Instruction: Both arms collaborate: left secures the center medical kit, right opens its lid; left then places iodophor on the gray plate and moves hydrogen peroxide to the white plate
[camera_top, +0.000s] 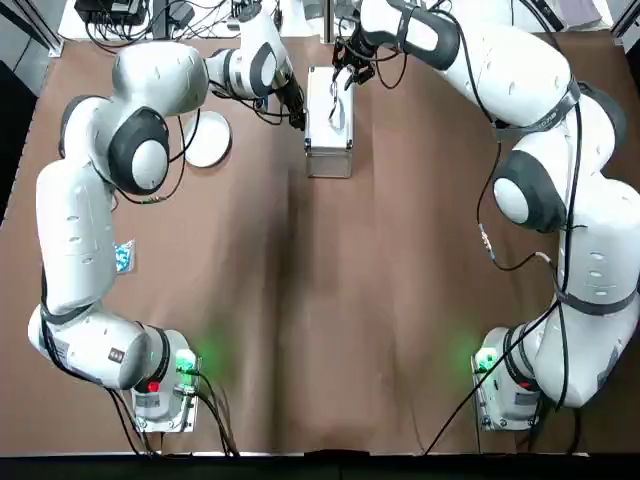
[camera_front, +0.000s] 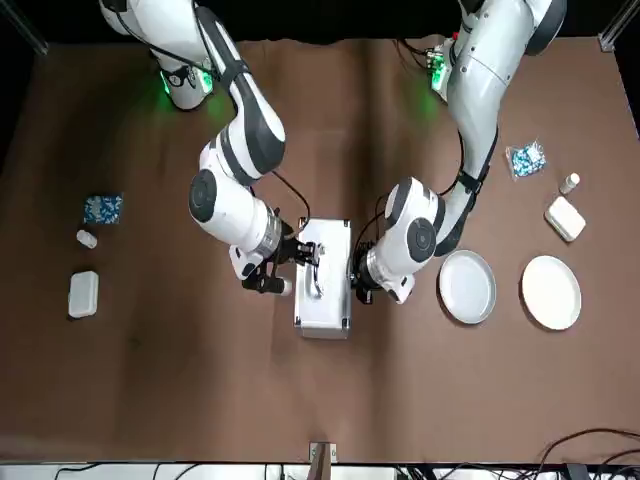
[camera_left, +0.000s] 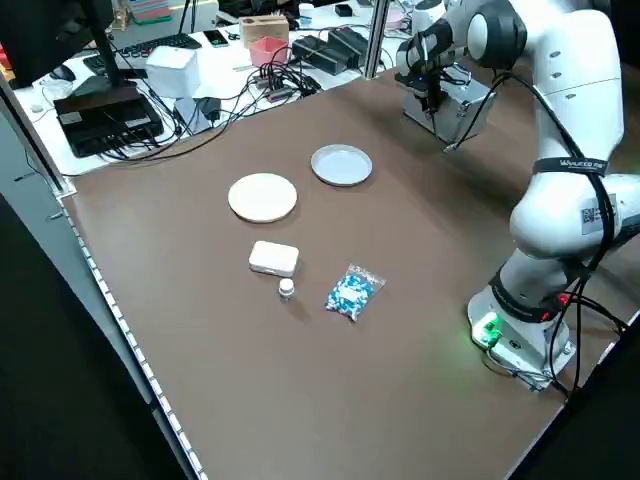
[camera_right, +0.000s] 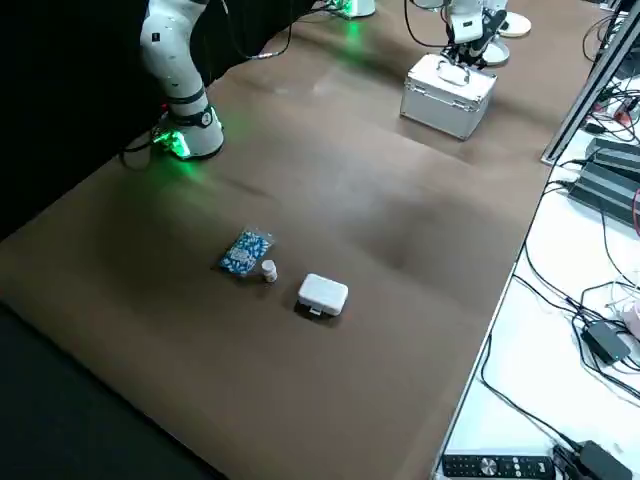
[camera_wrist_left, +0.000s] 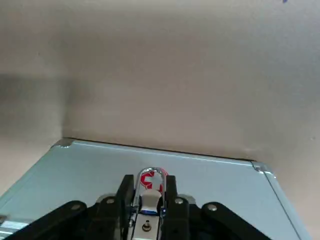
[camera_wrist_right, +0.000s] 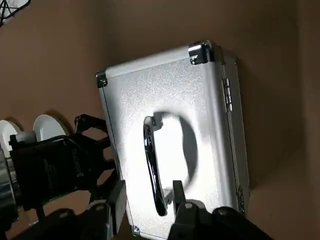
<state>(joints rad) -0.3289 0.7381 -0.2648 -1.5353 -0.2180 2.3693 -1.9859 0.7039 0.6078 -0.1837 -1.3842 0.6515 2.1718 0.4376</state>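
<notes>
The silver medical kit (camera_top: 328, 125) lies shut at the far centre of the table, handle (camera_wrist_right: 151, 160) up. My left gripper (camera_top: 298, 112) presses on the kit's left side wall, and in the left wrist view its fingers (camera_wrist_left: 125, 192) sit close on either side of a latch (camera_wrist_left: 149, 181). My right gripper (camera_wrist_right: 148, 200) hangs over the lid's near end, open, with its fingertips on either side of the handle's end. The gray plate (camera_front: 467, 286) and the white plate (camera_front: 551, 292) lie to the kit's left. Iodophor and hydrogen peroxide are hidden.
On the robot's left lie a white box (camera_front: 565, 218), a small bottle (camera_front: 569, 183) and a blue packet (camera_front: 525, 158). A similar box (camera_front: 83, 294), bottle (camera_front: 86, 238) and packet (camera_front: 103, 208) lie on its right. Cables and equipment crowd the desk beyond the far edge.
</notes>
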